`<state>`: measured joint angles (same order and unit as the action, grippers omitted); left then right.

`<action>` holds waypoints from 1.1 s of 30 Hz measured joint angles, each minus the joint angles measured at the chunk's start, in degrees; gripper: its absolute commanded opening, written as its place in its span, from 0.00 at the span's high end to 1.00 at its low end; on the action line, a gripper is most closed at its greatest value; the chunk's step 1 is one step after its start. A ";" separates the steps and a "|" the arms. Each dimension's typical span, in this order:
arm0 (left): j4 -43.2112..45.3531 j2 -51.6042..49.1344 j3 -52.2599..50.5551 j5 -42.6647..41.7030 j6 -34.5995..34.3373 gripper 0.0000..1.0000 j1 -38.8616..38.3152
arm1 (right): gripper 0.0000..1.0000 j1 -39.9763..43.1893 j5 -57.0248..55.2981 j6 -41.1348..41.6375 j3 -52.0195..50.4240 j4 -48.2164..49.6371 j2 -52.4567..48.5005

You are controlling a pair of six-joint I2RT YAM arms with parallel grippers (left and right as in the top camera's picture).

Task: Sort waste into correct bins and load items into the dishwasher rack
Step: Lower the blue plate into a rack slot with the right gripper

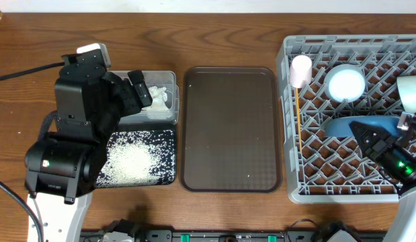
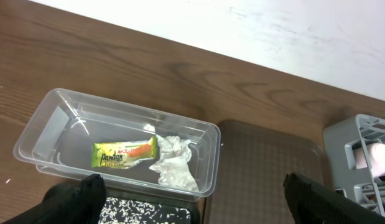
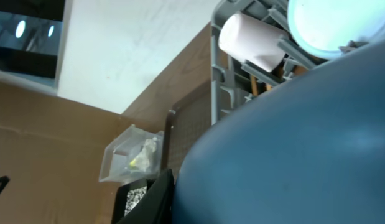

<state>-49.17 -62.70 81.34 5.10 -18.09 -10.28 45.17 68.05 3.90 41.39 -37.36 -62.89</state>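
Note:
In the overhead view my left gripper [image 1: 137, 87] hangs open over the clear tub [image 1: 169, 75]. The tub holds the crumpled white napkin [image 2: 173, 165] and the yellow-green wrapper [image 2: 124, 155]. White rice grains [image 1: 130, 161] lie in the black bin [image 1: 171, 176]. The grey dishwasher rack [image 1: 288, 134] holds the pink cup [image 1: 300, 70], the white bowl [image 1: 346, 83], the pale-green bowl [image 1: 410, 93], the chopsticks [image 1: 297, 111] and the dark-blue plate [image 1: 342, 126]. My right gripper [image 1: 370, 138] is at the plate. The plate [image 3: 292, 137] fills the right wrist view, one black finger [image 3: 152, 199] lies against its edge, and the other is hidden.
The brown serving tray [image 1: 231, 128] lies between the two bins and the rack. The left arm's black body [image 1: 73, 134] covers the left ends of both bins. Bare wooden table runs along the far edge.

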 measured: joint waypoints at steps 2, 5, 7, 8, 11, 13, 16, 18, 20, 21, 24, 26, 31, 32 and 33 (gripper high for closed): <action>0.00 0.00 0.00 0.00 0.00 0.06 0.00 | 0.84 0.00 -0.44 0.00 0.00 -0.09 0.00; 0.00 0.00 0.00 0.00 0.00 0.06 0.00 | 0.90 0.00 -0.59 0.00 0.00 -0.09 0.00; 0.00 0.00 0.00 0.00 0.00 0.06 0.00 | 0.99 0.00 -0.42 -0.17 0.00 0.17 0.00; 0.00 0.00 0.00 0.00 0.00 0.06 0.00 | 0.99 -0.02 -0.02 -0.28 0.00 0.57 0.00; -0.02 0.00 0.00 0.00 0.00 0.06 0.00 | 0.99 0.00 1.20 -0.35 -0.04 2.84 -0.04; -0.02 0.00 0.00 0.00 0.00 0.06 0.00 | 0.99 0.11 2.86 0.46 -0.26 6.34 -0.07; 0.02 0.00 0.00 0.00 0.00 0.06 0.00 | 0.99 0.42 6.25 4.11 -0.57 13.05 -0.07; -0.02 0.00 0.00 0.00 0.02 0.06 0.00 | 0.99 0.37 10.10 6.40 -0.55 18.78 -0.02; -0.02 0.00 0.00 0.00 0.02 0.06 0.00 | 0.99 0.35 13.55 9.16 -0.50 23.02 -0.04; -0.02 0.00 0.00 0.00 0.02 0.06 0.00 | 0.99 0.37 14.75 10.56 -0.48 24.41 -0.04; 0.00 0.00 0.00 0.00 0.04 0.06 0.00 | 0.99 0.37 16.81 13.29 -0.52 26.53 -0.02; 0.00 0.00 0.00 0.02 0.11 0.06 0.00 | 0.99 0.35 17.81 14.56 -0.52 26.67 0.07; 0.00 0.00 0.00 0.02 0.13 0.06 0.00 | 0.99 0.37 18.78 16.17 -0.52 26.58 0.07; 0.00 0.00 0.00 0.00 0.13 0.06 0.00 | 0.99 0.37 18.82 16.35 -0.52 26.43 0.07; 0.00 0.00 0.00 0.00 0.13 0.06 0.00 | 0.99 0.37 18.80 16.52 -0.52 26.03 0.07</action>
<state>-49.17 -62.70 81.34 5.10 -17.96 -10.28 45.54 86.85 20.43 40.86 -11.33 -62.83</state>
